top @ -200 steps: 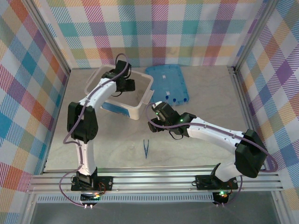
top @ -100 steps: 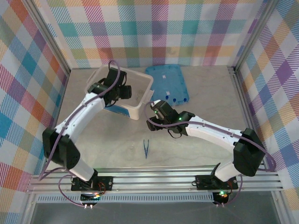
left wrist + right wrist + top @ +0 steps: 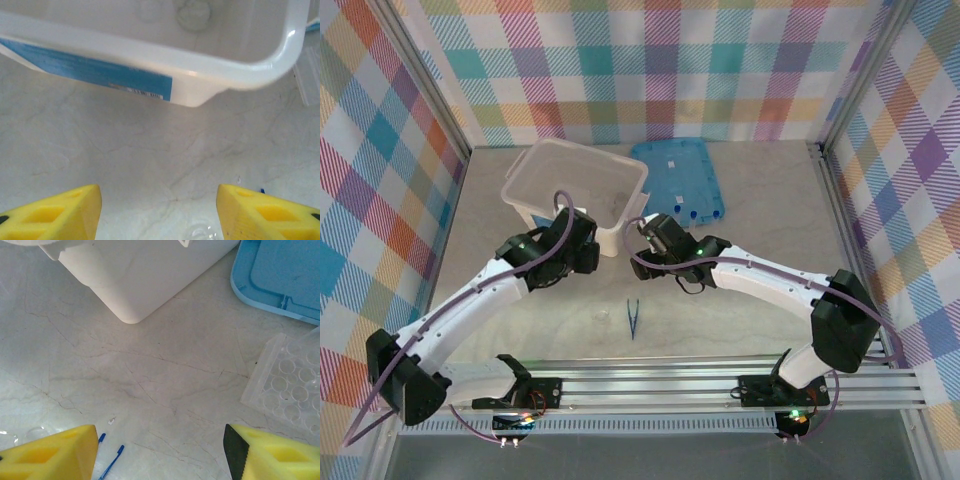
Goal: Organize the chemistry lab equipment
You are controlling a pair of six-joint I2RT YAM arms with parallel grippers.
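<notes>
Hovering just on the near side of the translucent white tub (image 3: 520, 170), the left pincer (image 3: 157, 202) is released, its yellow fingers (image 3: 60, 212) spread wide with only bare tabletop (image 3: 760, 250) between them. In its wrist view the tub's near wall carries a blue label (image 3: 85, 67). Two blurred round clear glass pieces (image 3: 192, 12) lie inside the tub, toward its right corner. A small clear glass item (image 3: 202, 232) sits on the tabletop at the bottom edge of that view, just beside the right-hand finger. Whether it touches the finger cannot be told.

The right pincer (image 3: 160, 440) hangs close to the tub's near right corner. It is also released, with its fingers wide apart and grasping nothing. Its wrist view takes in that rounded corner at the far left and a corner of the flat blue lid (image 3: 678, 180) at the far right. A clear rack (image 3: 285, 385) with round wells lies on the tabletop at the right.

The dark-blue tweezers (image 3: 632, 318) lie flat on the tabletop, nearer than both pincers and between the two arms, with the closed tip pointing toward the near edge. The blue-capped tubes (image 3: 692, 213) sit at the lid's near edge, right of the tub and just beyond the right pincer. Whether they stand in the rack cannot be told.
</notes>
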